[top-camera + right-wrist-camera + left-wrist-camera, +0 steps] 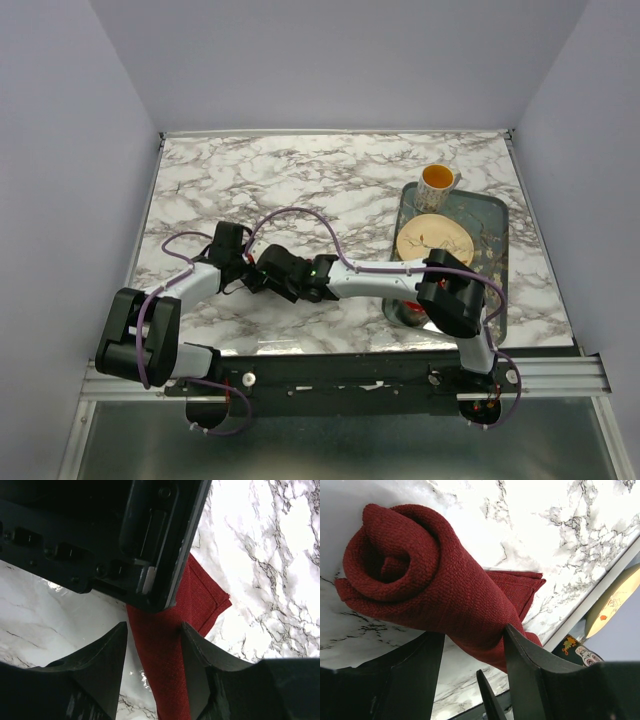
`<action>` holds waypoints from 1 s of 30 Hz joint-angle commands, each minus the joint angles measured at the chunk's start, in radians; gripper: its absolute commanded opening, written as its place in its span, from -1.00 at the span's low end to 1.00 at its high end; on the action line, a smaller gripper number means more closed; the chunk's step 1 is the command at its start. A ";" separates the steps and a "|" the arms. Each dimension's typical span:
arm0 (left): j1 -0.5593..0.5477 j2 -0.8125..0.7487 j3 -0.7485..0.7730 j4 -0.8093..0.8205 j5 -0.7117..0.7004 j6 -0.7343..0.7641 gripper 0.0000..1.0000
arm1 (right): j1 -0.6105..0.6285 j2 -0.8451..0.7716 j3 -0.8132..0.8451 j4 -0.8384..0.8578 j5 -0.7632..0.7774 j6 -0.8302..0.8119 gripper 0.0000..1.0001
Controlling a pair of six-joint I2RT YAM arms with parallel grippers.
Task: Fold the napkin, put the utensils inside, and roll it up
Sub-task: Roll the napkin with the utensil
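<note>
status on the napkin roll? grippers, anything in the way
Left gripper partly closed, fingers straddling the napkin. Right gripper open over its flat tail. Napkin mostly rolled; utensil not visible. Grippers crowd each other; tray off right.

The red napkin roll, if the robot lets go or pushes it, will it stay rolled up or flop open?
The napkin looks like soft woven cloth, so it is probably floppy and light. Its spiral end sits loose, not tied, so it may slacken once released. A flat tail lies on the marble table beside the roll, so a sideways push might unwind it rather than slide it.
</note>
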 commanded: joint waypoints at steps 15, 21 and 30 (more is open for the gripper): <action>0.014 0.009 0.006 -0.030 0.026 0.017 0.27 | 0.008 0.091 -0.052 0.074 0.051 -0.027 0.10; 0.040 -0.023 0.008 -0.048 0.020 0.055 0.30 | -0.026 0.076 -0.049 0.082 0.034 -0.001 -0.15; 0.104 -0.130 0.040 -0.126 -0.023 0.135 0.34 | -0.098 0.027 -0.045 0.078 -0.165 0.080 -0.22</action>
